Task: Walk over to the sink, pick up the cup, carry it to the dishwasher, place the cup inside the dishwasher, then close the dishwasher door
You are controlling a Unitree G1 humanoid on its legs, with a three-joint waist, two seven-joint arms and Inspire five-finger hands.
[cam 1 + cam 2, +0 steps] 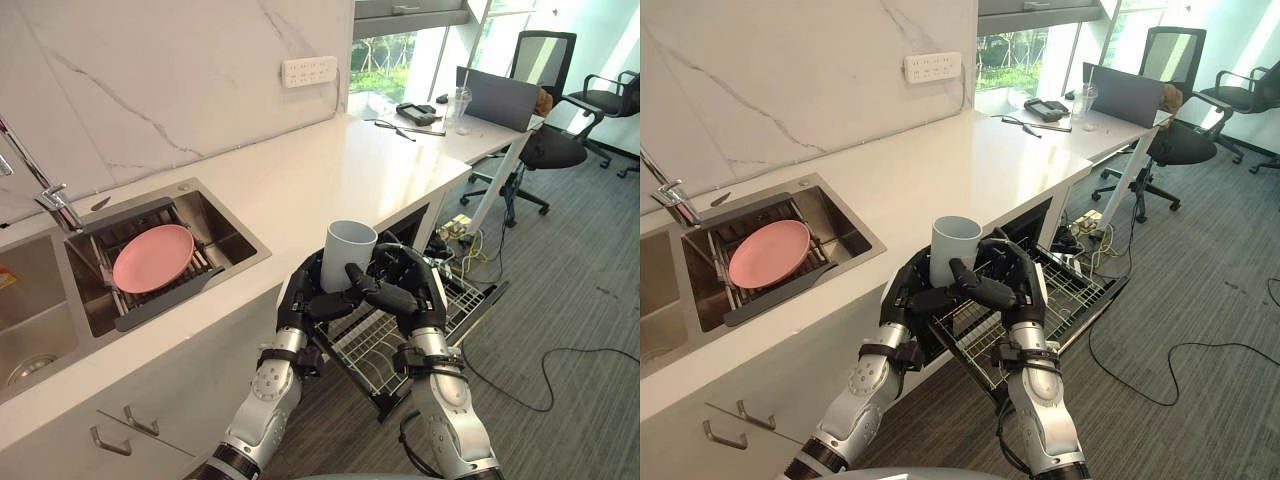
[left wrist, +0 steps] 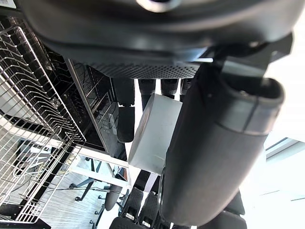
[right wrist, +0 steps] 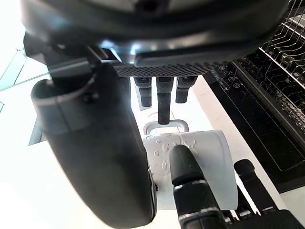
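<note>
You see a smooth, matt pale cup (image 1: 347,252), a shiny metal-wire dishwasher rack (image 1: 466,297), a brushed steel sink (image 1: 218,226), a smooth pink plate (image 1: 153,257) with soft sheen, a polished white stone-look surface (image 1: 330,170), a rough grey carpeted floor (image 1: 585,265)

Nothing legible to call here: the dishwasher control panel (image 3: 248,109) shows a few small pale marks, far too tiny to make out.

Clutter around me.
Pink plate (image 1: 153,257) on a black rack (image 1: 170,300) to my left; socket strip (image 1: 309,71) on the wall (image 1: 150,80); laptop (image 1: 497,98) and chair (image 1: 545,55) beyond.
</note>
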